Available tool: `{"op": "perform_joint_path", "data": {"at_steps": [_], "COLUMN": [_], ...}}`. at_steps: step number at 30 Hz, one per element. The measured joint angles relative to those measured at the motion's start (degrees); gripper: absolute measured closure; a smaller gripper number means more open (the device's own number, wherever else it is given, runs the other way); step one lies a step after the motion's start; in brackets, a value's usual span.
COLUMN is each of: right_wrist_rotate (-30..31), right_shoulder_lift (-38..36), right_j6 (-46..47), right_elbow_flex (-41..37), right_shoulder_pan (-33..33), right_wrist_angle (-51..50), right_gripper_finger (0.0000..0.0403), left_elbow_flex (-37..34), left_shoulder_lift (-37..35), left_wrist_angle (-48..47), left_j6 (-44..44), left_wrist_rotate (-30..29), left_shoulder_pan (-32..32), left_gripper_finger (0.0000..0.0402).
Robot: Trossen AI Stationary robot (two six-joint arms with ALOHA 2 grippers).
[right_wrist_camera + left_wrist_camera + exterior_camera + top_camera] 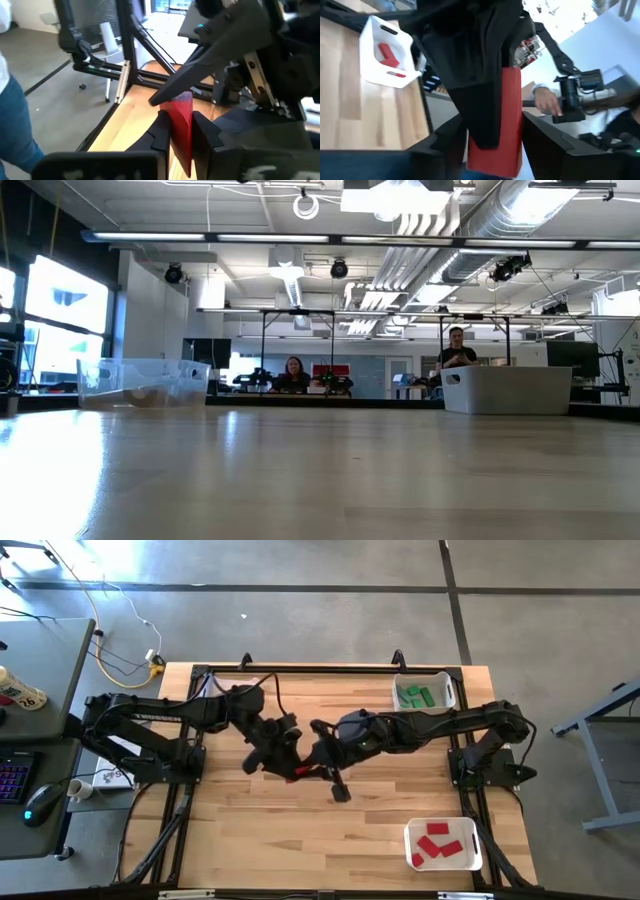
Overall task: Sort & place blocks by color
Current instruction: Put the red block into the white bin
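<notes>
A red block (pixel 300 774) hangs in the air over the middle of the table (pixel 250 840), where both arms meet. My right gripper (pixel 181 122) reaches in from the table's right and is shut on it. My left gripper (pixel 495 155) comes from the table's left. It is open, with one finger on either side of the block's (pixel 495 125) other end and a narrow gap to each. Neither gripper shows in the low view. My right gripper pinches the red block's two broad faces (pixel 181 112) between its two fingers. The fingers come nearly level from the table's right and lie along the block. The block is lifted clear of the table, and its free end (pixel 180 97) sticks out toward the left gripper.
A white bin with green blocks (pixel 425 693) stands at the table's far right. A white bin with red blocks (pixel 443 843) stands at the near right. In the low view a clear bin (pixel 145 382) and a white bin (pixel 520 390) stand at the far edge, with people beyond.
</notes>
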Motion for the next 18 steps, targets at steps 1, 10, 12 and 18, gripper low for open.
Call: {"op": "perform_joint_path", "data": {"at_steps": [1, 10, 12, 18], "right_wrist_rotate": [0.55, 3.36, 3.83, 5.63], "right_shoulder_lift": [0.02, 0.17, 0.21, 0.21], "right_j6": [0.93, 6.94, 7.51, 11.85], "right_elbow_flex": [0.00, 0.00, 0.00, 0.00], "right_shoulder_pan": [-0.02, 0.02, 0.02, 0.02], "right_wrist_angle": [-0.41, -4.39, -4.81, -8.73], "right_gripper_finger": [0.0381, 0.0382, 0.0382, 0.0382], "left_elbow_flex": [0.00, 0.00, 0.01, 0.09], "left_shoulder_lift": [0.03, 0.07, 0.07, 0.00], "left_wrist_angle": [-0.09, -5.91, -8.61, -12.58], "left_j6": [0.93, 7.41, 8.58, 14.25], "left_wrist_rotate": [-0.34, -0.95, -1.03, -2.27], "left_shoulder_pan": [0.03, 2.11, 2.86, 4.86], "left_gripper_finger": [0.0232, 0.0173, 0.0171, 0.0174]}}
